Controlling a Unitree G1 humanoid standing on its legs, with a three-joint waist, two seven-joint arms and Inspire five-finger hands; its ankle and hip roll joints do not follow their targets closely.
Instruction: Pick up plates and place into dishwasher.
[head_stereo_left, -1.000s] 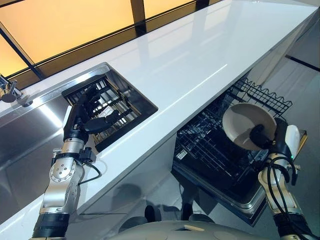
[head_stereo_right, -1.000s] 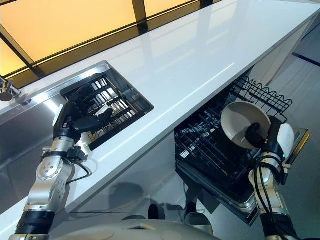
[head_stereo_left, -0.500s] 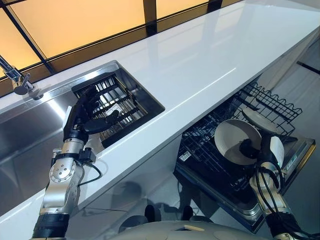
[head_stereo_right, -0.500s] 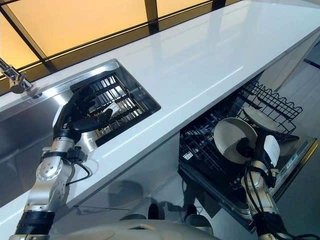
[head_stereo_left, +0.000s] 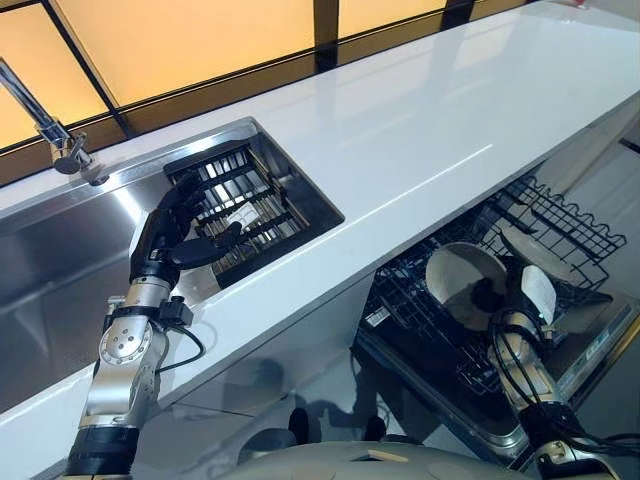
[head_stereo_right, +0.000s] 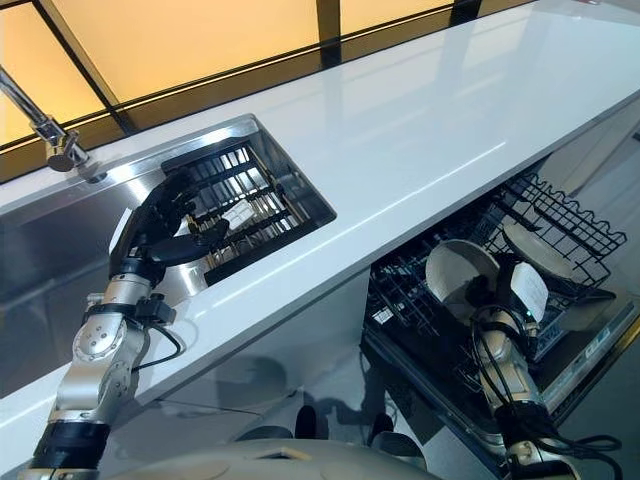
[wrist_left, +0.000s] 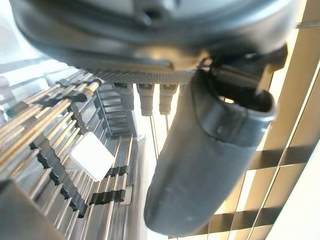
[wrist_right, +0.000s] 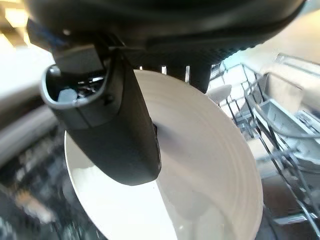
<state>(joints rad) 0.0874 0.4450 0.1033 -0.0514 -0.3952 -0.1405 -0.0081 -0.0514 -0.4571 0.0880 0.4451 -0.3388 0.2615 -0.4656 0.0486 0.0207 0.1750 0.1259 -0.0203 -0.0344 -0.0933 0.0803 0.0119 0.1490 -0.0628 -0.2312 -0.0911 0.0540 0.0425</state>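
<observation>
White china is what you've got in your right hand (head_stereo_left: 512, 292) — a plate (head_stereo_left: 462, 285) pinched with the thumb across its inner face and the fingers behind it, as the right wrist view shows. You're holding it nearly on edge, its hollow side turned up toward your head, down among the wires of the dishwasher rack (head_stereo_left: 560, 215). The rack stands pulled out below the counter's front edge. Whether the plate's lower rim touches the wires, I cannot tell. A second plate (head_stereo_right: 540, 248) already lies in the rack just beyond your right hand, toward the rack's far side.

Your left hand (head_stereo_left: 170, 232) hangs over the sink (head_stereo_left: 60, 260) at the edge of the black drying rack (head_stereo_left: 250, 205) set into it — fingers loosely bent, thumb standing out, nothing in its grasp. In the left wrist view the fingers (wrist_left: 145, 100) point down at the rack's bars, and a small white block (wrist_left: 91, 156) sits among them. The tap (head_stereo_left: 55, 135) rises at the sink's far rim.
</observation>
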